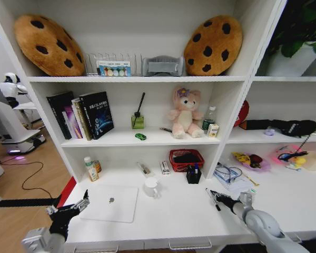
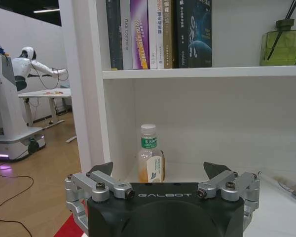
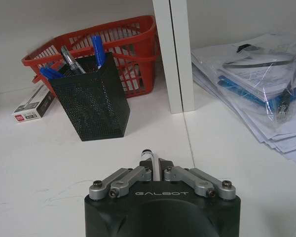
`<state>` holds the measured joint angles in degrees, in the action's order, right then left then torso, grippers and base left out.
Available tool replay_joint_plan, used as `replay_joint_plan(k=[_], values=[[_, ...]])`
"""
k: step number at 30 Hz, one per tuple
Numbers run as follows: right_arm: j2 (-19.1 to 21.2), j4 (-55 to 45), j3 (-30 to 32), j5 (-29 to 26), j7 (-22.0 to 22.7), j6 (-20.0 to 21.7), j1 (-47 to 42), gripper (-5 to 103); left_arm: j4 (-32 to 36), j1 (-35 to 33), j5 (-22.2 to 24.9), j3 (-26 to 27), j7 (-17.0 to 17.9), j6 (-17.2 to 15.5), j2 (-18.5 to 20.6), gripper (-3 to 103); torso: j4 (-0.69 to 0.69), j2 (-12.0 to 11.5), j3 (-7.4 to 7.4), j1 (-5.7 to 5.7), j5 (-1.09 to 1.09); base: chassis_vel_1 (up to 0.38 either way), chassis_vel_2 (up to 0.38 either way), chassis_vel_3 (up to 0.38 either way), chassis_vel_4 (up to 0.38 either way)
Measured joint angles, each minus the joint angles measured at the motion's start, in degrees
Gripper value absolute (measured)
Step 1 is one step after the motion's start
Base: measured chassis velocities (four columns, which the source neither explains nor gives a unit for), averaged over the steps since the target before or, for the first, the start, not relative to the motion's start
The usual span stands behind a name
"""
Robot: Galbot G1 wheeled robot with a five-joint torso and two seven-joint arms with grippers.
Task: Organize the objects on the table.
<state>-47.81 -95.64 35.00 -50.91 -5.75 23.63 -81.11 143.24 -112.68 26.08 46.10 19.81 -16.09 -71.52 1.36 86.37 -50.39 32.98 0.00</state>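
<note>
Left end effector [image 1: 68, 210] is hovering wide open and holding nothing off the worktop [image 1: 174, 216] corner, just left of the silver laptop [image 1: 110, 203]; in the left wrist view its fingers [image 2: 101, 174] are spread apart in front of a small bottle [image 2: 150, 159]. Laptop is sitting closed and flat, not yet put away. Right of the laptop, a white cup [image 1: 151, 186], then the black mesh pen holder [image 1: 194, 174] already carrying blue-capped pens [image 3: 97, 49], the red basket [image 1: 186, 158] behind it. Further right of the laptop, right end effector [image 1: 221, 199] is just opening beside a black-capped white pen [image 3: 153, 160] on the worktop. Task looks partway, laptop and loose items remaining.
</note>
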Motion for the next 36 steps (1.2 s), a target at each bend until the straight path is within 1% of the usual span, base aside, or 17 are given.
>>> replay_joint_plan(k=[3, 4, 6, 7, 10, 11, 12, 16, 17, 21, 23, 29, 31, 33, 34, 35, 36], values=[[-0.16, 0.03, -0.32, 0.4, 0.1, 0.17, 0.12, 21, 0.0, 0.0, 0.0, 0.0, 0.0, 0.0, 0.0, 100, 0.0, 0.0, 0.0, 0.0, 0.0, 0.0, 0.0, 0.0, 0.0], [-0.16, 0.03, -0.32, 0.4, 0.1, 0.17, 0.12, 21, 0.0, 0.0, 0.0, 0.0, 0.0, 0.0, 0.0, 100, 0.0, 0.0, 0.0, 0.0, 0.0, 0.0, 0.0, 0.0, 0.0], [-0.3, 0.32, -0.59, 0.44, 0.59, 0.21, 0.23, 32, 0.0, 0.0, 0.0, 0.0, 0.0, 0.0, 0.0, 100, -0.01, 0.0, 0.0, 0.0, 0.0, 0.0, 0.0, 0.0, 0.0], [-0.3, 0.32, -0.59, 0.44, 0.59, 0.21, 0.23, 32, 0.0, 0.0, 0.0, 0.0, 0.0, 0.0, 0.0, 100, -0.01, 0.0, 0.0, 0.0, 0.0, 0.0, 0.0, 0.0, 0.0], [-0.31, 0.92, -0.83, 0.54, 0.96, -0.33, 0.39, 48, 0.0, 0.0, 0.0, 0.0, 0.0, 0.0, 0.0, 100, 0.0, 0.0, 0.0, 0.0, -0.01, 0.0, 0.0, 0.0, 0.0], [-0.31, 0.92, -0.83, 0.54, 0.96, -0.33, 0.39, 48, 0.0, 0.0, 0.0, 0.0, 0.0, 0.0, 0.0, 100, 0.0, 0.0, 0.0, 0.0, -0.01, 0.0, 0.0, 0.0, 0.0], [-0.28, 1.03, -0.86, 0.63, 0.87, -0.55, 0.42, 54, 0.0, 0.0, 0.0, 0.0, 0.0, 0.0, 0.0, 100, 0.0, 0.0, 0.0, 0.0, -0.01, 0.0, 0.0, 0.0, 0.0], [-0.3, 1.12, -0.98, 2.87, 0.03, -2.69, 0.52, 59, 0.0, 0.0, 0.0, 0.0, 0.0, 0.0, 0.0, 100, 0.01, 0.0, -0.01, 0.0, 0.01, 0.0, 0.0, 0.0, 0.0], [-0.41, 0.72, -0.98, 4.07, -0.11, -3.66, 0.6, 55, 0.0, 0.0, 0.0, 0.0, 0.0, 0.0, 0.0, 100, 0.0, 0.0, 0.0, 0.0, 0.0, 0.0, 0.0, 0.0, 0.0], [-0.52, -0.13, -0.97, 5.11, -0.47, -4.87, 0.64, 50, 0.0, 0.0, 0.0, 0.0, 0.0, 0.0, 0.0, 100, -0.01, 0.0, 0.0, 0.0, 0.0, 0.0, 0.0, 0.0, 0.0], [-0.69, -0.46, -1.11, 6.94, -1.45, -6.11, 0.71, 47, 0.0, 0.0, 0.0, 0.0, 0.0, 0.0, 0.0, 100, 0.0, 0.0, 0.0, 0.0, -0.01, 0.0, 0.0, 0.0, 0.0], [-1.32, 0.19, -2.44, 7.73, -2.14, -5.92, 1.06, 44, 0.0, 0.0, 0.0, 0.0, 0.0, 0.0, 0.0, 100, -0.01, 0.0, 0.0, 0.0, 0.0, 0.0, 0.0, 0.0, 0.0], [-1.7, 1.03, -3.06, 8.28, -2.25, -5.49, 1.13, 36, 0.0, 0.0, 0.0, 0.0, 0.0, 0.0, 0.0, 100, 0.0, 0.0, 0.0, 0.0, 0.0, 0.0, 0.0, 0.0, 0.0], [-1.83, 1.18, -3.34, 9.03, -2.24, -5.3, 1.13, 36, 0.0, 0.0, 0.0, 0.0, 0.0, 0.0, 0.0, 100, 0.0, 0.0, 0.0, 0.0, 0.0, 0.0, 0.0, 0.0, 0.0], [-1.91, 1.1, -3.56, 9.51, -2.21, -4.7, 1.06, 25, 0.0, 0.0, 0.0, 0.0, 0.0, 0.0, 0.0, 100, 0.0, 0.0, 0.0, 0.0, 0.0, 0.0, 0.0, 0.0, 0.0], [-1.93, 0.98, -3.61, 9.57, -2.15, -4.33, 1.03, 25, 0.0, 0.0, 0.0, 0.0, 0.0, 0.0, 0.0, 100, 0.0, 0.0, 0.0, 0.0, -0.02, 0.0, 0.0, 0.0, 0.0], [-1.96, 0.86, -3.65, 9.61, -2.03, -3.92, 1.03, 22, 0.0, 0.0, 0.0, 0.0, 0.0, 0.0, 0.0, 100, 0.0, 0.0, 0.0, 0.0, -0.02, 0.0, 0.0, 0.0, 0.0]])
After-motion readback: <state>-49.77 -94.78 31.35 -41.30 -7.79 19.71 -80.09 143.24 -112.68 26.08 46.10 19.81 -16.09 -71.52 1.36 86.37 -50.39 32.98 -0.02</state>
